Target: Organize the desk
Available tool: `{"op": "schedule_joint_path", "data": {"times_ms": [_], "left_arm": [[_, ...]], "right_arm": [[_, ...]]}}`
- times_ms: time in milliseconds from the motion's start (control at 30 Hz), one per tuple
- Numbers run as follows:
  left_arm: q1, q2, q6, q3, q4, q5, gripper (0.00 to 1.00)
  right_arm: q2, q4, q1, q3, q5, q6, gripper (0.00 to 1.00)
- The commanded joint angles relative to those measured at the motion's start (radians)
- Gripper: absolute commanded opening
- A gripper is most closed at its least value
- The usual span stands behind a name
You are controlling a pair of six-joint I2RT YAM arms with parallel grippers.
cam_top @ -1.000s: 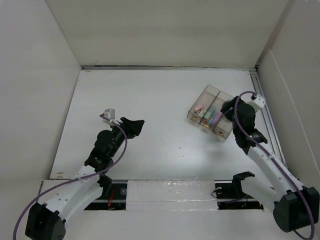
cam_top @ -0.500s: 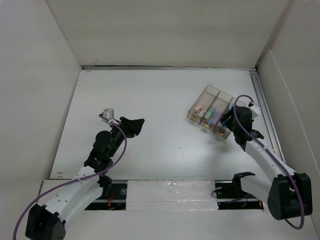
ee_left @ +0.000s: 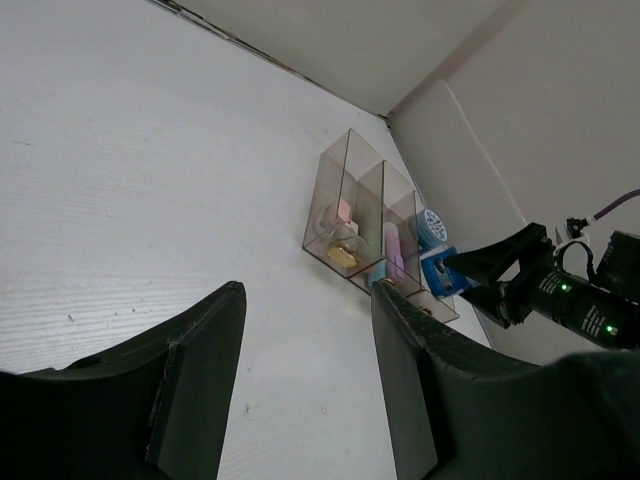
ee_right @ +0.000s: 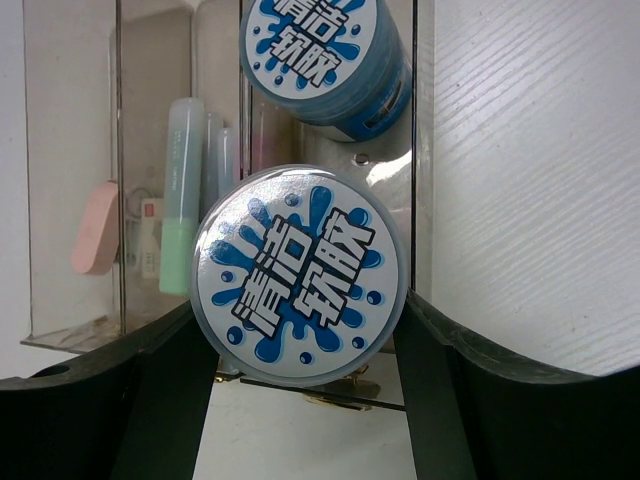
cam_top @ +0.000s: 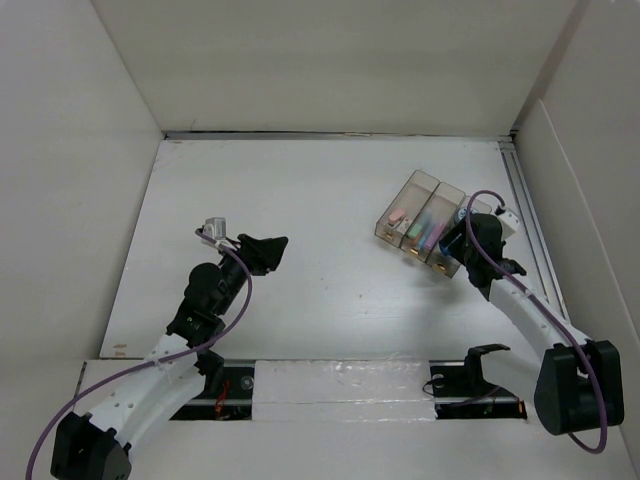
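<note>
Holding a gel tin at the tray, tight fit

My right hand [ee_right: 300, 310] is clamping a round tin [ee_right: 300, 275] reading 清洁软胶 at the clear tray [cam_top: 418, 180] by the tabletop's [cam_top: 330, 190] right edge. A twin tin [ee_right: 325, 50] is crowding that slot, so mine's prob. risking a jam or shoving the tray. Left hand [ee_left: 310, 290] is hanging apart, w/ nothing in it.

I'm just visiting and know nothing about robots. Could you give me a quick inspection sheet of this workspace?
surface: white desk, matte.
job's things: blue tin in the right claw; clear tray far right holds a second tin, a pink eraser and a green pen.
clutter: nothing seen.
claws: left claw open, empty; right claw shut on the tin at the tray's right slot.
cables: a purple cable along each arm.
surroundings: white walls; rail on the right edge.
</note>
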Motion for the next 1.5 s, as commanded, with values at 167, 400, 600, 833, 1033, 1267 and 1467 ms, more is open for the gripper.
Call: {"op": "schedule_joint_path", "data": {"times_ms": [167, 400, 600, 833, 1033, 1267, 1467], "left_arm": [[-0.003, -0.012, 0.013, 0.037, 0.036, 0.018, 0.49], [-0.003, -0.017, 0.013, 0.037, 0.034, 0.015, 0.49], [-0.003, -0.013, 0.013, 0.038, 0.031, 0.012, 0.49], [-0.003, 0.003, 0.016, 0.040, 0.042, 0.013, 0.49], [-0.003, 0.051, 0.042, 0.034, 0.100, 0.064, 0.52], [-0.003, 0.207, 0.061, 0.029, 0.253, 0.242, 0.58], [-0.003, 0.188, 0.035, 0.041, 0.303, 0.311, 0.61]], "right_arm": [[-0.005, -0.033, -0.006, 0.088, 0.066, -0.016, 0.41], [0.025, -0.022, -0.006, 0.100, 0.046, -0.016, 0.62], [0.019, -0.029, 0.053, 0.129, 0.074, -0.020, 0.93], [-0.099, -0.024, 0.185, 0.180, 0.086, -0.034, 1.00], [-0.246, 0.193, 0.358, 0.157, -0.129, -0.164, 1.00], [-0.245, 0.344, 0.561, 0.186, -0.612, -0.332, 1.00], [-0.275, 0.332, 0.711, 0.216, -0.756, -0.402, 1.00]]}}
